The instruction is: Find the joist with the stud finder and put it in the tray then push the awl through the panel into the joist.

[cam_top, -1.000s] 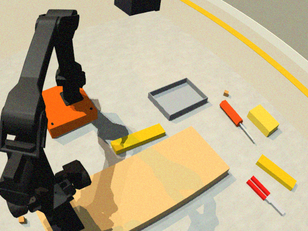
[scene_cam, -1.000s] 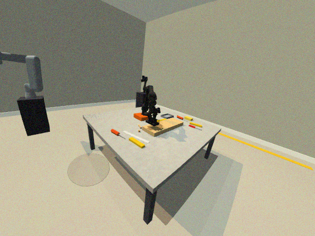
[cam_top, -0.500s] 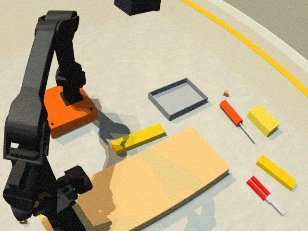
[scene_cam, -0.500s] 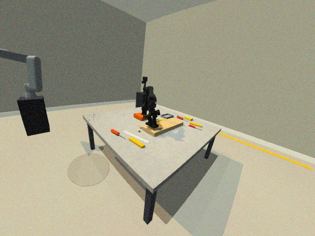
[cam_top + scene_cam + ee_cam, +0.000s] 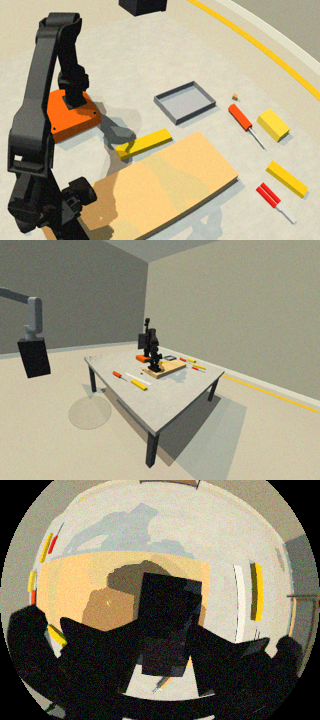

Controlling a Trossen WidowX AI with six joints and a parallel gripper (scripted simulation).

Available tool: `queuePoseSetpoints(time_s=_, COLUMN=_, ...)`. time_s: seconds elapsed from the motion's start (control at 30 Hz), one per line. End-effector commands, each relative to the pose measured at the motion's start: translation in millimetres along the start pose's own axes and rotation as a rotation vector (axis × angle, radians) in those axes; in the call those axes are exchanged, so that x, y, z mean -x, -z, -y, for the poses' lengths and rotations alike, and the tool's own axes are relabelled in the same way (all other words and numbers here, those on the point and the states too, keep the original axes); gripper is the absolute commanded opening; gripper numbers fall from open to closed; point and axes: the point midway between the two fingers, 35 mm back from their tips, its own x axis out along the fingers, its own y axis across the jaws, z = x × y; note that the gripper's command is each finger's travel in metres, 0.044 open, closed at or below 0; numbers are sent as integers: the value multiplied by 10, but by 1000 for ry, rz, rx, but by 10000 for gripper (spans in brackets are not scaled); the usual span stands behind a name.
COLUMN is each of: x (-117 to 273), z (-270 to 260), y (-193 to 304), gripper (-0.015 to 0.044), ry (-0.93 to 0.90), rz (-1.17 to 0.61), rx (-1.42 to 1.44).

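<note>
The wooden floor panel [image 5: 160,191] [image 5: 170,367] [image 5: 65,590] lies flat on the table. My gripper [image 5: 168,622] is shut on the stud finder [image 5: 172,600] [image 5: 155,369], a black block, over the panel's near-left end in the top view. Whether it touches the panel I cannot tell. A tiny pale speck shows on the shaded panel beside it. The grey tray [image 5: 184,103] [image 5: 169,358] stands empty beyond the panel. One orange-red-handled tool [image 5: 240,117] with a thin shaft lies right of the tray; another such tool [image 5: 116,374] lies on the opposite side. Which is the awl I cannot tell. The joist is hidden.
A yellow bar [image 5: 143,144] lies between my orange base [image 5: 74,116] and the panel. A yellow block [image 5: 273,125], a second yellow bar [image 5: 286,179] and a red-handled tool [image 5: 269,194] lie at the right. A white strip [image 5: 138,378] and another yellow bar [image 5: 139,385] lie opposite.
</note>
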Motion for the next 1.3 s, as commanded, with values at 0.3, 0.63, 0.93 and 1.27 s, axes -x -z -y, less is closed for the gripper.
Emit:
queuePoseSetpoints(time_s=0.3, x=-60, z=-211, y=16, gripper=0, ry=-2, rz=3, rx=-3)
queuePoseSetpoints(time_s=0.63, x=-62, z=-583, y=13, gripper=0, ry=-5, rz=3, rx=-4)
queuePoseSetpoints(time_s=0.93, x=-62, z=-919, y=10, gripper=0, ry=-8, rz=3, rx=-5)
queuePoseSetpoints(time_s=1.27, x=-61, z=-1293, y=6, gripper=0, ry=-12, rz=3, rx=-6)
